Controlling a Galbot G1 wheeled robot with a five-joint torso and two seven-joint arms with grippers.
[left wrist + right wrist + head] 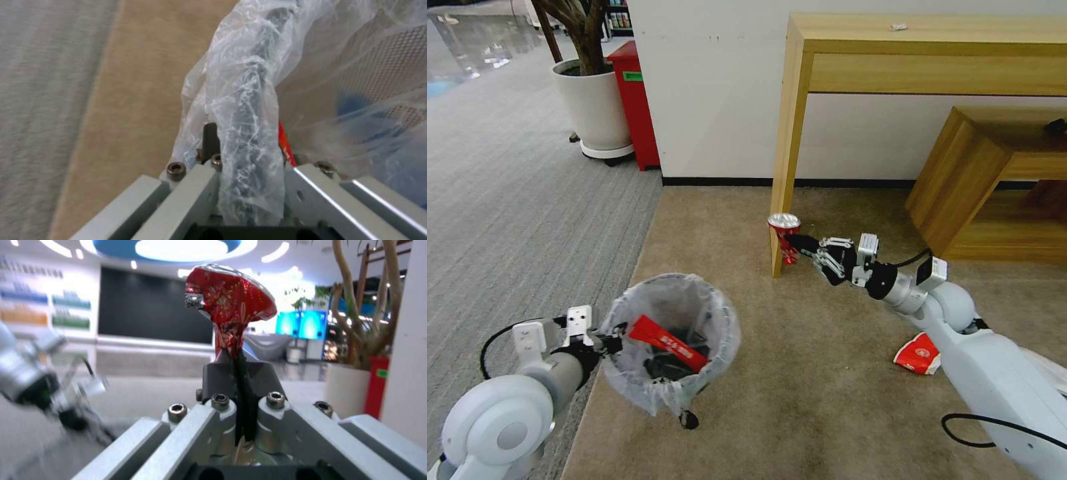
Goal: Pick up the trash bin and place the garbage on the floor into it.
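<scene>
**Op:** Two grippers, both loaded. My right gripper (798, 244) is clamped on the crushed red can (784, 235), pinching its flattened lower part so the wide top flares out past the fingertips. In the right wrist view the can (229, 303) stands straight out of the closed fingers (222, 373), held thin and off-centre.

**Spotter:** And the bin?

**Op:** My left gripper (606, 343) is closed on the rim of the trash bin (670, 337), biting through the crinkly bag liner (242, 110). The bin hangs just above the beige floor (800, 373), mouth up, with a red wrapper (667, 343) already lying inside.

**Spotter:** How would you finish this one cleanly?

**Op:** As I judge it, lift the can clear of the wooden desk leg (787, 160) it sits beside, swing it across over the bin's mouth, and let go only when it is well inside the rim. The grip is slim, so I'd move gently; a jerk could twist the can loose.

**Spotter:** Arm poses?

**Op:** Right arm stretched low and forward, wrist nearly level with the floor, reaching towards the desk leg. Left arm bent close to the body, holding the bin out in front. A crushed red paper cup (918, 353) lies on the floor beside the right forearm, yet to be collected.
</scene>
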